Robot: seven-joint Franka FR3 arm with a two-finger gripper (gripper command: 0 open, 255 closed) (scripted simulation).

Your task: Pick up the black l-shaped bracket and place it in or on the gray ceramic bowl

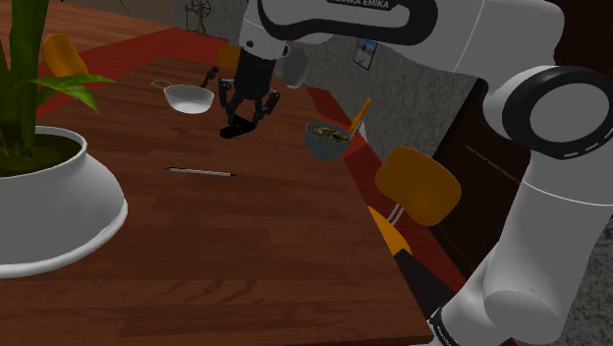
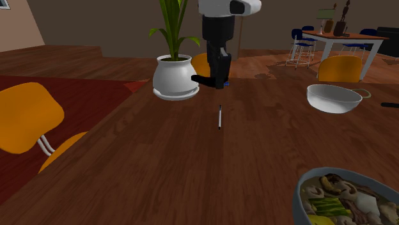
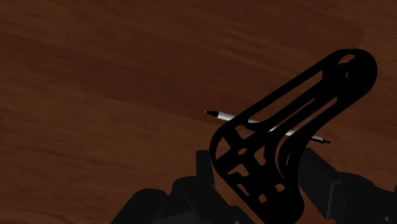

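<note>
Bracket [image 1: 239, 129], clamped in the end effector [image 1: 248, 114], hangs above the tabletop [image 1: 246, 236]. The empty pale bowl [image 1: 189, 98] sits nearby, toward the shoulder view's left of it.

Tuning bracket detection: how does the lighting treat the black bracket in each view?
Wrist view: black bracket is a silhouette merging with the pincer over the dim table; the white pen stands out. Shoulder view: dim, bracket blends into the pincer. Second exterior view: just as dim, bracket blends into the pincer beside the white pot.
</note>
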